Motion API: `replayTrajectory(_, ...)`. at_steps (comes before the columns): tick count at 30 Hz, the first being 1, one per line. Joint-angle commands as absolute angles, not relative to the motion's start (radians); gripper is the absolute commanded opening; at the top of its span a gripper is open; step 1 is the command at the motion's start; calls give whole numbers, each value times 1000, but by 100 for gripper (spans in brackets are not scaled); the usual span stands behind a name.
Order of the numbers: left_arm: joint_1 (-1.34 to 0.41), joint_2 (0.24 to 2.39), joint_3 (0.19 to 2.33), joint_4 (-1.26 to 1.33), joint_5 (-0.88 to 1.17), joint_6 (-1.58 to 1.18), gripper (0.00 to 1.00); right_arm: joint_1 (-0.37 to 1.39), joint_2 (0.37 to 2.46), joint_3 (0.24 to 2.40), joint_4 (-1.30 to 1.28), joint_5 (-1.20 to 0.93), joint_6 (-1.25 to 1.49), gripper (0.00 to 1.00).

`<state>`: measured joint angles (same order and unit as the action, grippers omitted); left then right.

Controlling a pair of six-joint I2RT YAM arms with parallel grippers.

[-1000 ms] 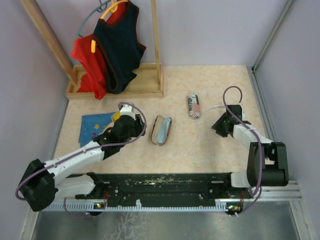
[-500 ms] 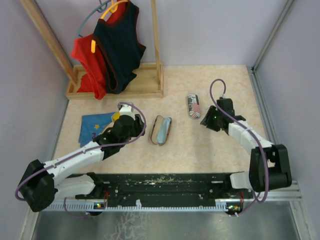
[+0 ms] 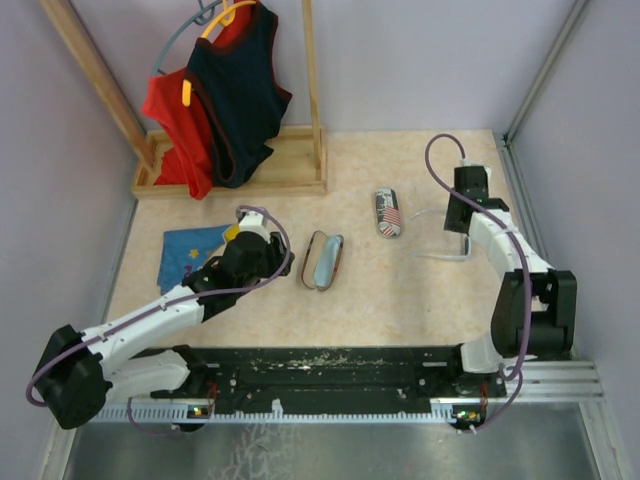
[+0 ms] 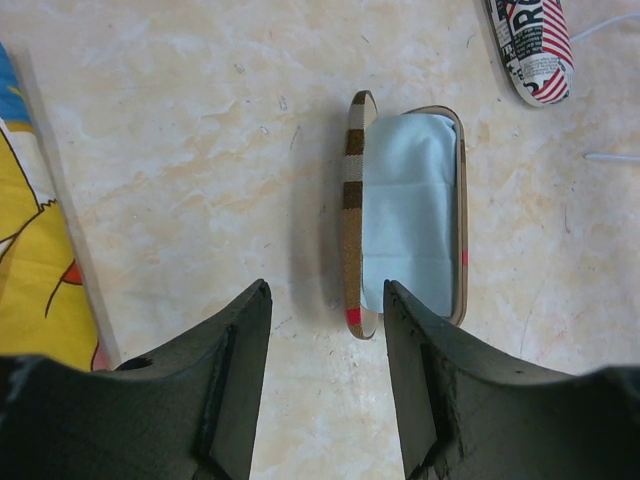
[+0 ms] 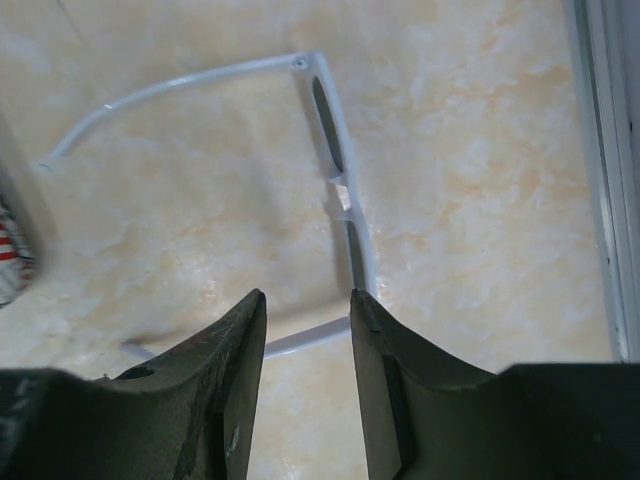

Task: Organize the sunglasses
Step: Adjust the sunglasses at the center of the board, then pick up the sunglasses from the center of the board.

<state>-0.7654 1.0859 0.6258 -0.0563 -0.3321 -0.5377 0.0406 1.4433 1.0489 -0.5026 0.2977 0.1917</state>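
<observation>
The sunglasses [image 5: 338, 170], a white-grey pair with thin arms, lie unfolded on the table at the right [image 3: 438, 236]. My right gripper [image 5: 308, 305] hangs open just over them, and the pair's near arm crosses the gap between its fingertips; in the top view the right gripper [image 3: 458, 222] is at the pair's right side. My left gripper [image 4: 325, 300] is open and empty, just short of the open plaid case [image 4: 352, 210] with a light-blue cloth [image 4: 410, 220] in it. From above, the left gripper [image 3: 275, 262] sits left of that case [image 3: 323, 260].
A shut flag-print case [image 3: 387, 212] lies between the plaid case and the sunglasses. A blue and yellow cloth [image 3: 188, 250] lies at the left. A wooden rack [image 3: 240, 175] with red and navy tops stands at the far left. A metal rail [image 5: 600, 150] edges the table's right side.
My right arm rose and shifted a little to the right and back, uncovering the white sunglasses. The left arm has barely moved.
</observation>
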Motion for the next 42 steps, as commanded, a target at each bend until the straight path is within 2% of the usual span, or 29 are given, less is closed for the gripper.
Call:
replayTrajectory(1, -759, 1079, 629, -76, -284, -553, 55, 2, 1517, 1113, -555, 341, 76, 38)
replayTrajectory(11, -759, 1087, 635, -73, -296, -548, 55, -33, 1661, 1175, -529, 351, 30, 35)
replayTrajectory(21, -759, 1109, 644, -67, -304, -542, 55, -35, 1764, 1236, -526, 376, 10, 28)
replayTrajectory(42, -759, 1121, 647, -61, -312, -539, 55, -47, 1805, 1249, -511, 370, 2, 18)
